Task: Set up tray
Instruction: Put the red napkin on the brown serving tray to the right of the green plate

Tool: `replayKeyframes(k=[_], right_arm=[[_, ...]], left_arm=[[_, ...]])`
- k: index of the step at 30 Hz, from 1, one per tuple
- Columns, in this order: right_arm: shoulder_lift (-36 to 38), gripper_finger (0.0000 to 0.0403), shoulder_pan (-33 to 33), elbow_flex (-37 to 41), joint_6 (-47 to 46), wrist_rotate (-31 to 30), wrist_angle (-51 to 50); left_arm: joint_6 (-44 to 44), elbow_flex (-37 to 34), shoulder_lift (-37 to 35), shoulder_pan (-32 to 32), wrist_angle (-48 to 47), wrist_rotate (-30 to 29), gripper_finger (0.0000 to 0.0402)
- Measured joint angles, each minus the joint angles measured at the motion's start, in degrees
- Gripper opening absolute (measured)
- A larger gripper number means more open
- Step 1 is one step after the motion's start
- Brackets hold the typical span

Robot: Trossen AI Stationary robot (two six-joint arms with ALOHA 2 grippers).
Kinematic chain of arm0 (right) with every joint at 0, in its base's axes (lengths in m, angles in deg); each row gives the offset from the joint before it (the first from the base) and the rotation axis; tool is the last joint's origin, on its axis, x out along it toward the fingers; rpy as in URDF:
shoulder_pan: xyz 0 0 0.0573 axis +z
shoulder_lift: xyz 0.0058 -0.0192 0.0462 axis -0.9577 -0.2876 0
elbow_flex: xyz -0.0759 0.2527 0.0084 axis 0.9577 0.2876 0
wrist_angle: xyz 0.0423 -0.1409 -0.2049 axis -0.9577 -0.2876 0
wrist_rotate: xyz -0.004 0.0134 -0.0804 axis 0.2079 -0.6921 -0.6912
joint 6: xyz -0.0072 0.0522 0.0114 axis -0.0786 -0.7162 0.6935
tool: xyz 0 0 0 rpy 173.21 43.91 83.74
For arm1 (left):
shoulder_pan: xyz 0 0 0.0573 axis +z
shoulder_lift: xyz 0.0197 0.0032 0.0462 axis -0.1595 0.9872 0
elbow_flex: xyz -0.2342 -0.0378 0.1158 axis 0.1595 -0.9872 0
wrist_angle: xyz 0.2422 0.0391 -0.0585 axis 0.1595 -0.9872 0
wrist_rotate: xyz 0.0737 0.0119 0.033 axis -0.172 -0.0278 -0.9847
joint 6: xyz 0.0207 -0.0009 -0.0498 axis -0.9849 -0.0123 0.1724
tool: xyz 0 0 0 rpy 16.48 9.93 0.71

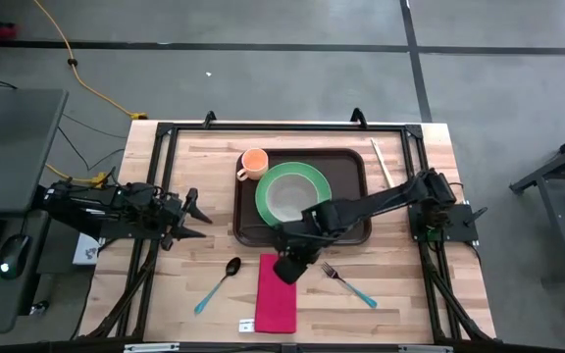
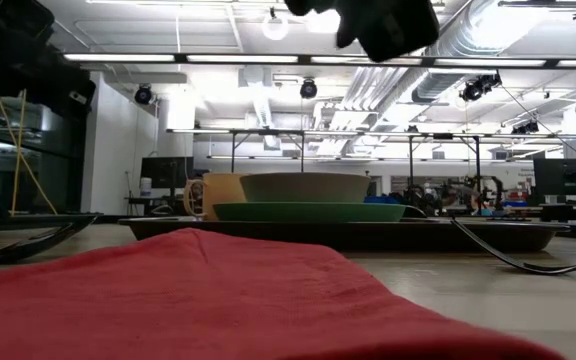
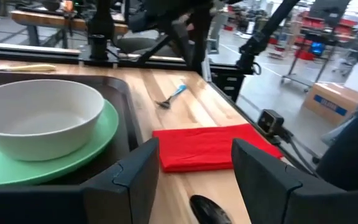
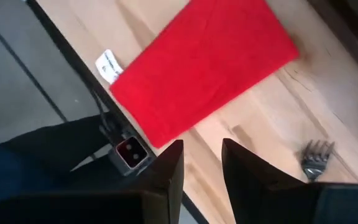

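The dark brown tray point(image 1: 352, 169) lies mid-table, toward the far side. It carries a green plate point(image 1: 268, 203) with a pale bowl point(image 1: 290, 196) on it, and an orange cup point(image 1: 253, 162) in its far left corner. A red napkin point(image 1: 276, 294) lies flat on the wood near the front edge. My right gripper point(image 1: 290, 267) hovers open above the napkin's far end, high over the table in the low view point(image 2: 388, 28); its fingers point(image 4: 168, 171) touch nothing. My left gripper point(image 1: 196, 218) waits open left of the tray, pointing toward it.
A blue-handled spoon point(image 1: 219, 282) lies left of the napkin and a blue-handled fork point(image 1: 349, 282) lies right of it. Chopsticks point(image 1: 381, 162) rest on the wood beside the tray's far right corner. A small white label point(image 1: 247, 325) sits at the front edge.
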Motion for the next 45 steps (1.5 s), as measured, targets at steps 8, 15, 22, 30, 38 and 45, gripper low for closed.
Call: replayKeyframes(k=[8,15,22,30,38,45], right_arm=[[0.0,0.0087,1.54,9.77,-7.88,0.23,12.64],[-0.02,0.0088,3.47,16.26,-13.04,-1.11,21.53],[-0.02,0.0087,4.15,19.97,-14.26,-3.76,26.24],[-0.02,0.0087,4.12,20.42,-12.64,-9.46,25.23],[-0.02,0.0087,5.8,20.42,-16.3,-13.95,24.5],[-0.02,0.0087,7.94,21.92,-22.61,-17.72,24.51]], left_arm=[[1.85,0.0,-0.01,-0.01,-1.74,0.61,0.023],[2.37,0.02,-0.02,-0.02,-2.64,0.83,0.023],[2.5,0.04,0.0,-0.02,-2.79,0.87,0.023],[2.53,0.05,-0.02,-0.01,-2.81,0.89,0.023],[4.02,0.07,0.0,-0.02,-2.83,1.99,0.023],[4.03,0.07,-0.01,-0.01,-2.87,3.12,0.023]])
